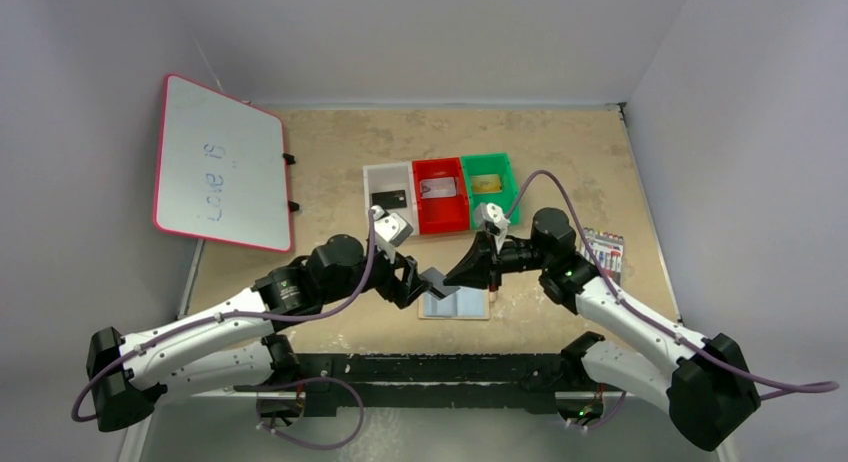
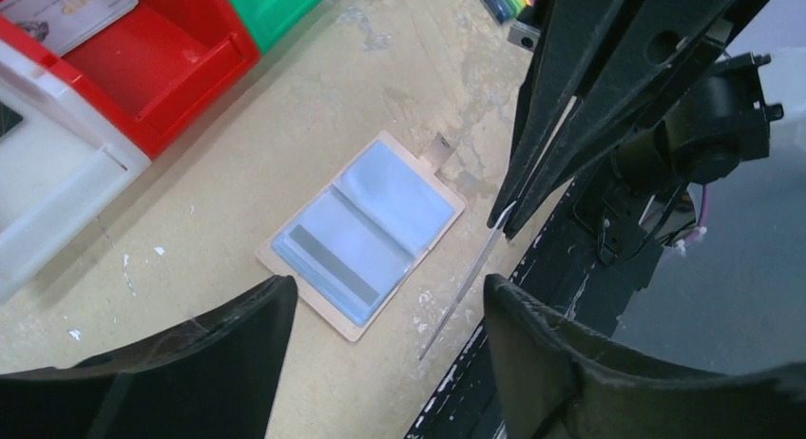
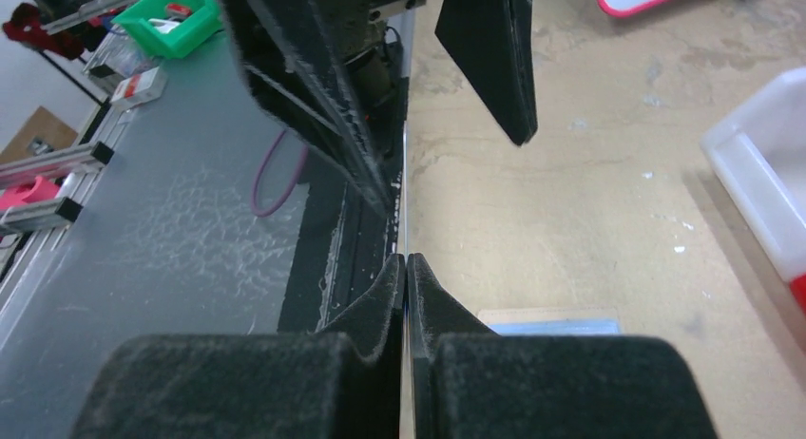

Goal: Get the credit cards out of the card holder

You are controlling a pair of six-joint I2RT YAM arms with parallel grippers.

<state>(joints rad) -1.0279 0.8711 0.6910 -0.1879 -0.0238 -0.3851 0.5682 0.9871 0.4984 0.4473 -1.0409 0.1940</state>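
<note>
Right gripper [image 2: 508,216] was clenched on one card [image 2: 466,282], held edge-on and slanting down towards the table's [image 2: 285,144] near edge, just beside the card holder [image 2: 394,192]. Left gripper [image 2: 388,292] was released, jaws wide. It had one finger on each side of that card and touched neither face as far as I could see. Read it as a mid-air handover.

Card holder lay open and flat on the table between the two arms. A striped card [image 2: 328,258] sat in one of its panels, so the job wasn't finished. Black card [image 1: 388,197] lay in the white bin [image 1: 390,166], silvery card [image 1: 440,188] in the red bin [image 1: 440,222], gold card [image 1: 486,184] in the green bin [image 1: 500,162].

My take on doing it well:
- Left should close on the free lower part of the card, clear of right's tips, with pads square to the faces.
- The card looked thin and slick, so a skewed pinch would likely twist it out.
- Right should let go only once left has it firm.
- Keep the card's low corner off the table, and don't nudge the holder.
</note>
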